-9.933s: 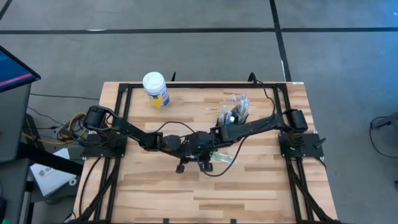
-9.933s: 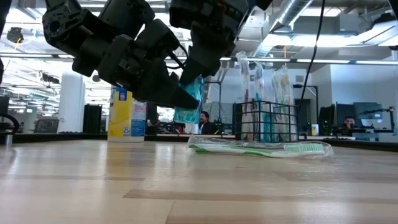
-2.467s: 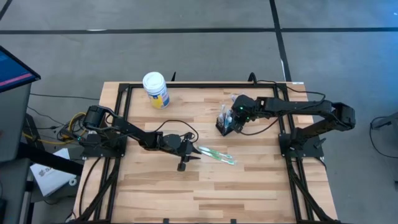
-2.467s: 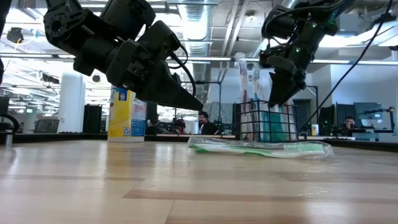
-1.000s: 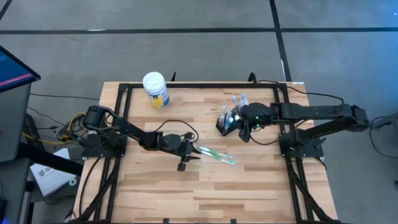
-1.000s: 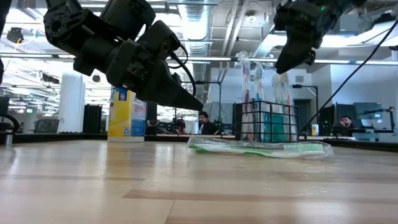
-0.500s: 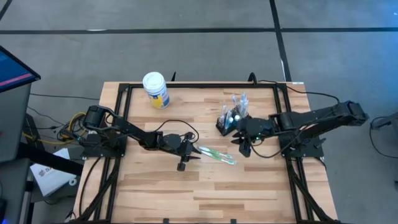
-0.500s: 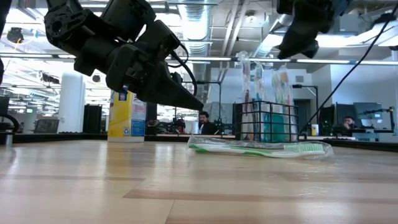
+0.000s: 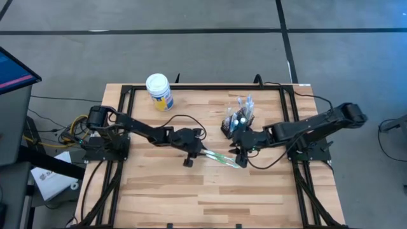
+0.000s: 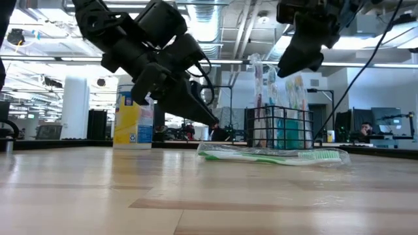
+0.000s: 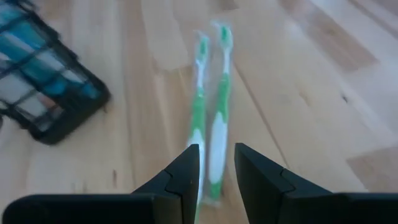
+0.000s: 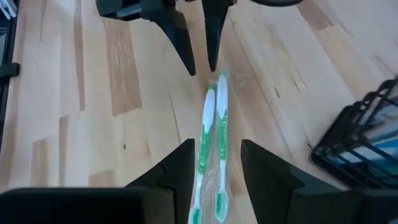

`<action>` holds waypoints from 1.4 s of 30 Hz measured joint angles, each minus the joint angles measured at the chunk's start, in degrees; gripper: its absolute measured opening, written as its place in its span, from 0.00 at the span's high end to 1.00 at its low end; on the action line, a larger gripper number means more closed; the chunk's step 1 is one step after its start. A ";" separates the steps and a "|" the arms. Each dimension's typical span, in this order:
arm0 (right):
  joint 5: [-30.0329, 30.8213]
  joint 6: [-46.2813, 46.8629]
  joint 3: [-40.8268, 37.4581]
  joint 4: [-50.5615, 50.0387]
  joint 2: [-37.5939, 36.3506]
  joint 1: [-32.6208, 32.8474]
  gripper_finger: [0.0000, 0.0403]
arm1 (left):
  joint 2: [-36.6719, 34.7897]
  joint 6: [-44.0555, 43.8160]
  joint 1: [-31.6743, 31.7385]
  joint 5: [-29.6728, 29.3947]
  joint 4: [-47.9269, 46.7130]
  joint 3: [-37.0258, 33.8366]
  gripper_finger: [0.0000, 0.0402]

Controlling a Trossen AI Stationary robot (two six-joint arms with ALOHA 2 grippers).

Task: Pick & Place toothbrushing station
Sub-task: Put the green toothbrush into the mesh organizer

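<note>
**Both my grippers over the packet of green toothbrushes**

My left gripper [image 9: 205, 151] hangs just above one end of the toothbrush packet [image 9: 221, 158], its two dark, tapered fingers [image 11: 184, 174] parted by a narrow gap with nothing between them. Straight ahead of it the two slim green-and-white brushes lie side by side in their clear, crinkled wrap, flat on the pale wooden surface [image 9: 178, 191], running away from the fingertips.

My right gripper [image 9: 240, 154] is poised over the opposite end of the same packet, facing the left one. Its fingers [image 12: 179, 168] stand apart too, a little wider, and they grasp nothing; the brushes lie on the planks between and below them without touching either.

Just beside my right gripper, on the far side from the packet, stands the holder [image 9: 238, 122]: a small box of black wire mesh, upright, with wrapped brushes and something teal sticking up out of it. In the low view the packet [image 10: 274, 156] lies in front of the mesh box [image 10: 279, 127], close to it; I cannot tell whether they touch.

Well away from my left gripper, near the back edge of the surface, is a round jar [image 9: 159, 91] with a white lid and yellow-and-blue label.
</note>
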 joint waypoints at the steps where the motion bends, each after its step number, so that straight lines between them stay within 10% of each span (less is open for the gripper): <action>1: 0.00 0.00 0.00 0.43 0.48 0.00 0.70 | 0.00 0.56 -0.02 0.30 -1.77 0.48 0.76; 42: 0.02 -1.70 -0.04 5.53 4.03 -0.02 0.70 | 8.35 5.00 2.58 -2.10 -5.27 4.86 0.83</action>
